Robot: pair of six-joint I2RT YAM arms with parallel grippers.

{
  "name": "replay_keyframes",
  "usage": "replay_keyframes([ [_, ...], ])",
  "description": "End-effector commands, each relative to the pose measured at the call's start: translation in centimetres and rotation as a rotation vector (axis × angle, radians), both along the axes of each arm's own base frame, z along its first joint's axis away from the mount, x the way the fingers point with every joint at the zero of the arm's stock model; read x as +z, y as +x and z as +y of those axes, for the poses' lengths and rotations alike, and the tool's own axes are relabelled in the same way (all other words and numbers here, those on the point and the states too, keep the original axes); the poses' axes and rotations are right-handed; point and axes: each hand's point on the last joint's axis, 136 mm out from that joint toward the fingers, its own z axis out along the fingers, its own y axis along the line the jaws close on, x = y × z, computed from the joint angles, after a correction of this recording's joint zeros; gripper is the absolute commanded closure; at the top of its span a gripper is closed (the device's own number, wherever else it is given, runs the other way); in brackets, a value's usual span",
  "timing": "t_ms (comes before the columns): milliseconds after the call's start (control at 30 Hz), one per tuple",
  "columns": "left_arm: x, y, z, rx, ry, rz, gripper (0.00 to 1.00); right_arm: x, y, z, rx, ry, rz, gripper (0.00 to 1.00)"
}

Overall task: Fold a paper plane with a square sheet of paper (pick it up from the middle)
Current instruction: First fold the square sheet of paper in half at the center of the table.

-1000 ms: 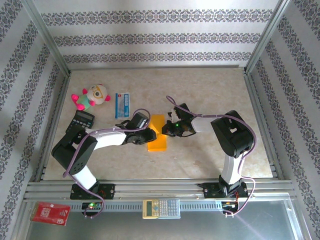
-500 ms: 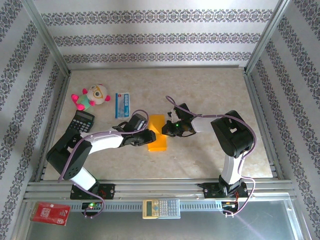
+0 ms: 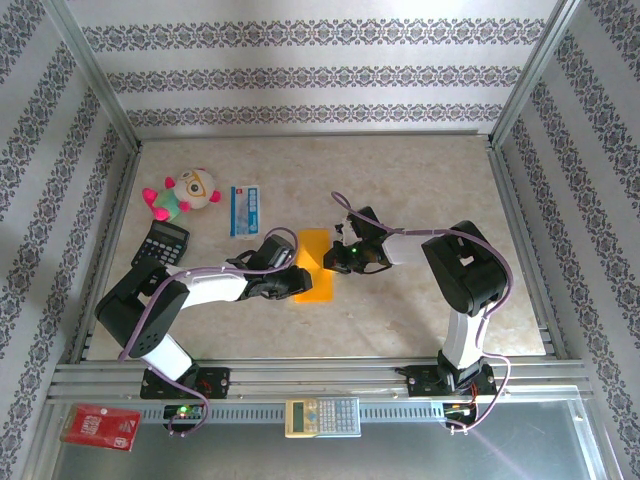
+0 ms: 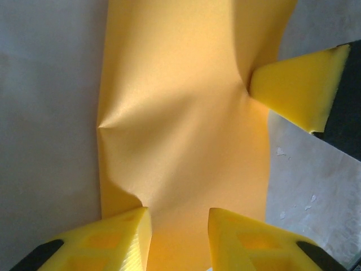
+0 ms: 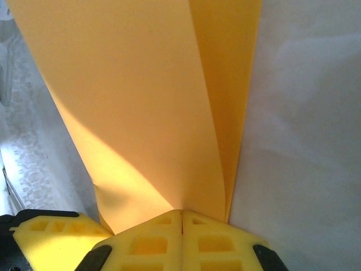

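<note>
Nearest to me, in front of my arm bases, a cream calculator [image 3: 322,416] and a red packet [image 3: 100,426] lie on the metal ledge. Out on the table [image 3: 420,190], the orange-yellow sheet of paper [image 3: 314,270] lies near the middle, folded into a long strip, between my two arms. My left jaws stand partly apart at its left edge, with puckered paper showing in the gap between the yellow fingers [image 4: 107,240]. My right jaws are pressed tight together on the sheet's right side, with a raised flap rising from their tips. Farther off to the left lie a black calculator [image 3: 162,242], then a blue-and-white packet [image 3: 245,209] and a soft toy [image 3: 185,192].
</note>
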Motion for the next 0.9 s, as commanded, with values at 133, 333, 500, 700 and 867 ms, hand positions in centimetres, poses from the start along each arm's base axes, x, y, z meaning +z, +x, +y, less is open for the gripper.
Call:
replay_keyframes([
  [133,1.9,-0.8,-0.4,-0.018,-0.062,-0.03,0.61,-5.5,-2.3,-4.4,-0.055,-0.226,0.109,1.0],
  [333,1.4,-1.8,-1.7,-0.061,-0.114,0.015,0.6,-5.3,-2.2,-4.5,-0.057,-0.228,0.102,1.0],
  [500,-0.4,-2.5,-0.1,-0.027,-0.038,0.068,0.61,-5.3,-2.3,-4.5,-0.055,-0.228,0.104,1.0],
  [700,-1.7,-3.8,2.3,-0.012,0.051,0.107,0.61,-5.3,-2.3,-4.6,-0.056,-0.23,0.103,1.0],
  [867,1.2,-2.4,1.3,-0.047,-0.023,0.021,0.59,-5.4,-2.3,-4.7,-0.055,-0.231,0.104,1.0],
])
